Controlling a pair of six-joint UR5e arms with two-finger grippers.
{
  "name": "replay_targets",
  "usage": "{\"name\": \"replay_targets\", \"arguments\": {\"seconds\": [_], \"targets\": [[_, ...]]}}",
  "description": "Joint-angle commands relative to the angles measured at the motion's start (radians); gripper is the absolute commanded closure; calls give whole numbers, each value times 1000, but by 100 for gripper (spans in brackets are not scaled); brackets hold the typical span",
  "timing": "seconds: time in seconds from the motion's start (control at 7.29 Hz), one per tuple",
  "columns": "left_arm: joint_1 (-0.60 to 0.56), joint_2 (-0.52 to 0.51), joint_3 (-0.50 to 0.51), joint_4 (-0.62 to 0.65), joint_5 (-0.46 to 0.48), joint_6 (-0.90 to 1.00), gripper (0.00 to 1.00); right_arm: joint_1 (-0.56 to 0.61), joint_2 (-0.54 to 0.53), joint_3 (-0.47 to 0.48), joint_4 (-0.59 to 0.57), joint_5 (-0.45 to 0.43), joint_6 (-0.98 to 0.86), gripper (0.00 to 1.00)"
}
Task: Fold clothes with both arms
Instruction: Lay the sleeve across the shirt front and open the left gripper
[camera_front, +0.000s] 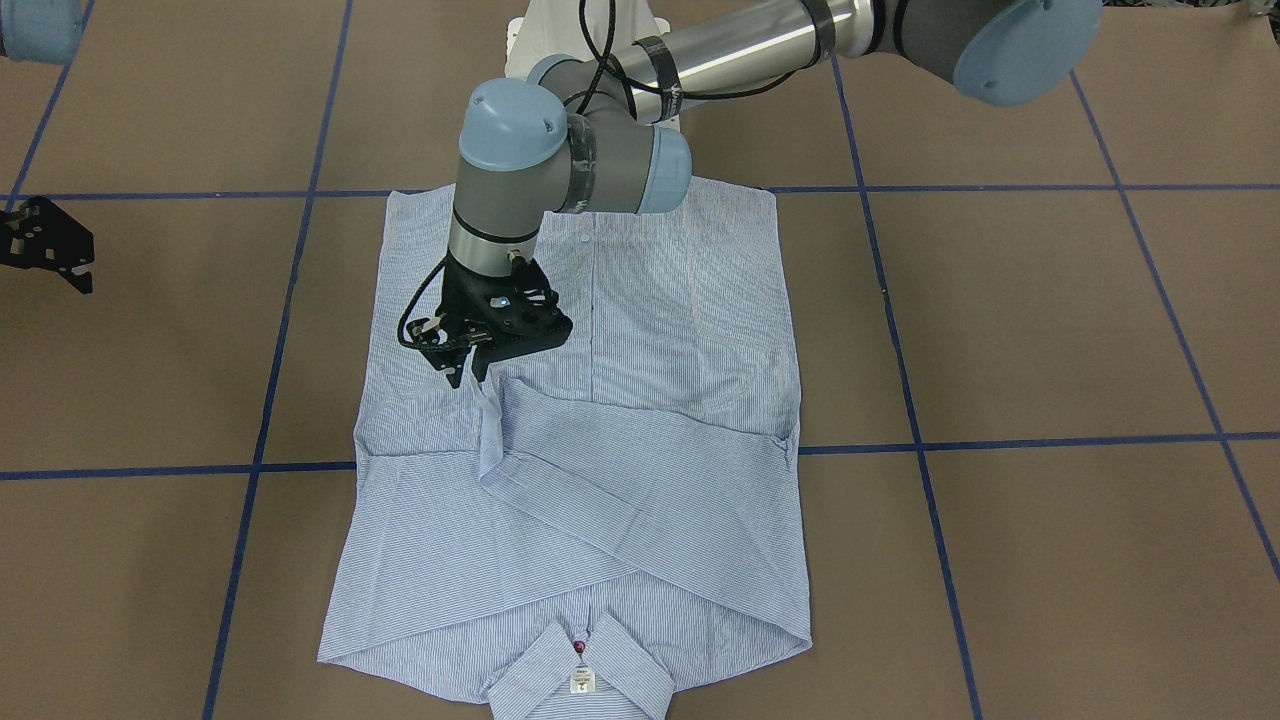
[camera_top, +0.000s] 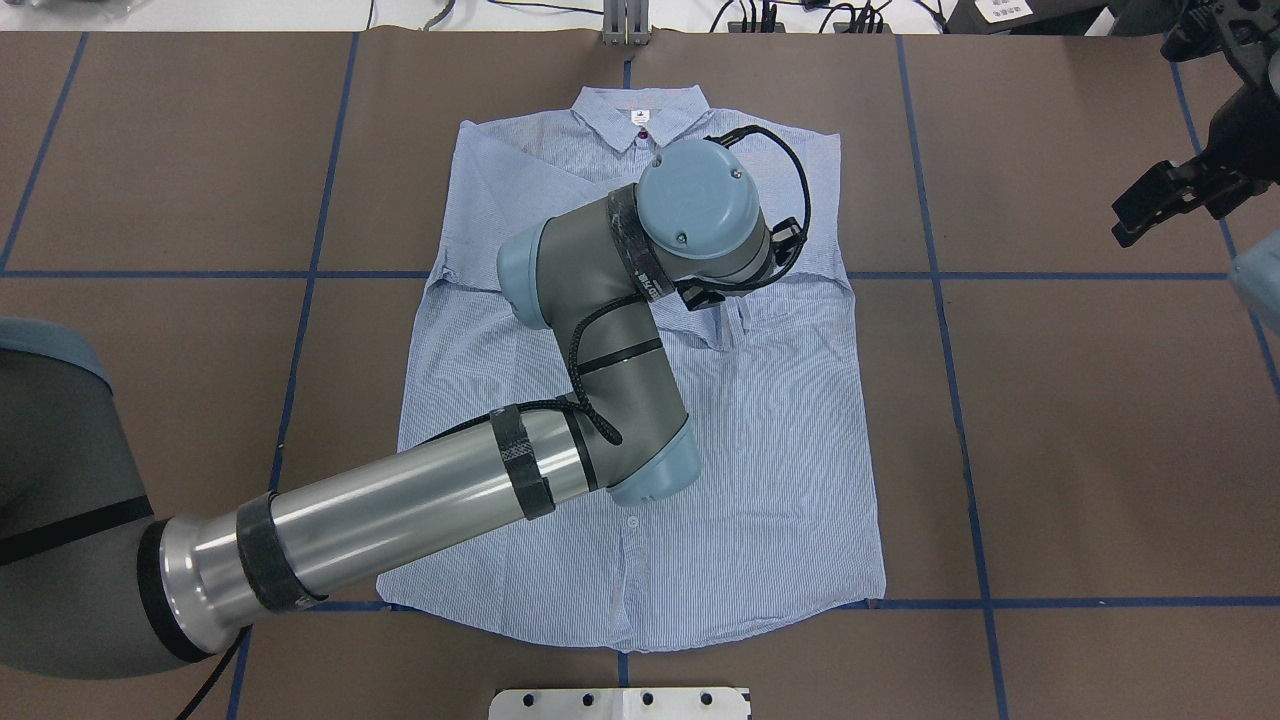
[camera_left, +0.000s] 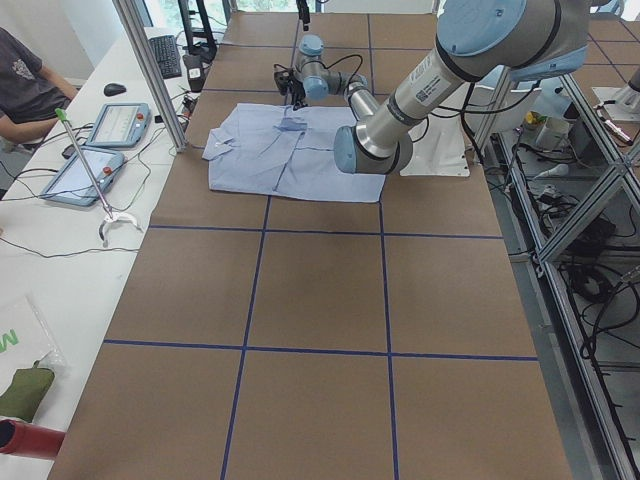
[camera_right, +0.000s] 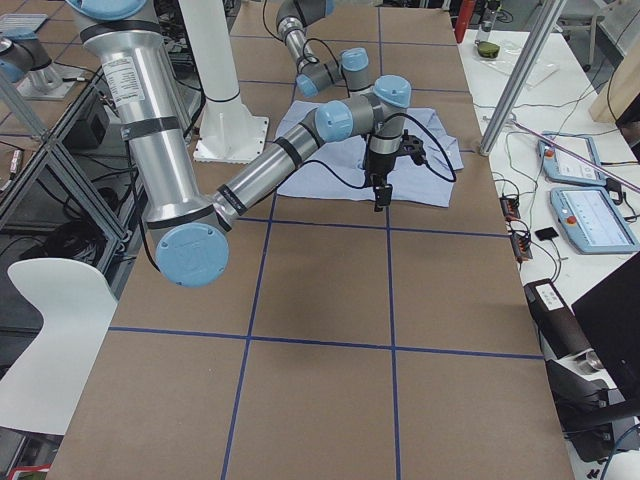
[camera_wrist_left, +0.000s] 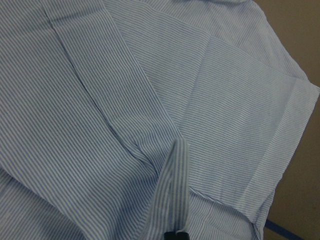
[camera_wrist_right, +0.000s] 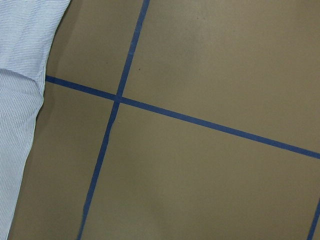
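Note:
The light blue striped shirt (camera_front: 650, 330) lies flat on the brown table, collar (camera_front: 580, 665) away from the robot, with both sleeves folded across the chest. My left arm reaches over it, and the left gripper (camera_front: 470, 372) is shut on a sleeve cuff (camera_front: 487, 400) and lifts it slightly. In the left wrist view the cuff (camera_wrist_left: 175, 185) runs up into the closed fingertips (camera_wrist_left: 175, 234). The overhead view hides this gripper under its wrist (camera_top: 695, 215). The right gripper (camera_top: 1140, 215) hovers open and empty beside the shirt, over bare table (camera_wrist_right: 210, 170).
Blue tape lines (camera_front: 1000, 440) divide the table (camera_front: 1050, 330) into squares. The white pedestal base (camera_top: 620, 703) stands at the robot's edge. A side bench with tablets (camera_left: 115, 125) and a seated person (camera_left: 30, 80) lies beyond the shirt's collar end.

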Motion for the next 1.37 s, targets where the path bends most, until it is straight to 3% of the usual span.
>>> {"name": "replay_targets", "arguments": {"seconds": [0.0,0.41,0.69,0.96,1.23], "targets": [[28,32,-33,-15,72,54,0,1,1,1,3,32,0,0],[24,189,-266,43,11,94,0,-1,-4,7,15,100,37,0],[13,307,-489,219,-5,215,0,-38,-14,42,49,103,174,0],[-4,525,-784,303,-5,327,0,-140,-79,80,276,86,448,0],[-25,608,-892,328,-5,375,0,-253,-195,129,470,40,648,0]]}}
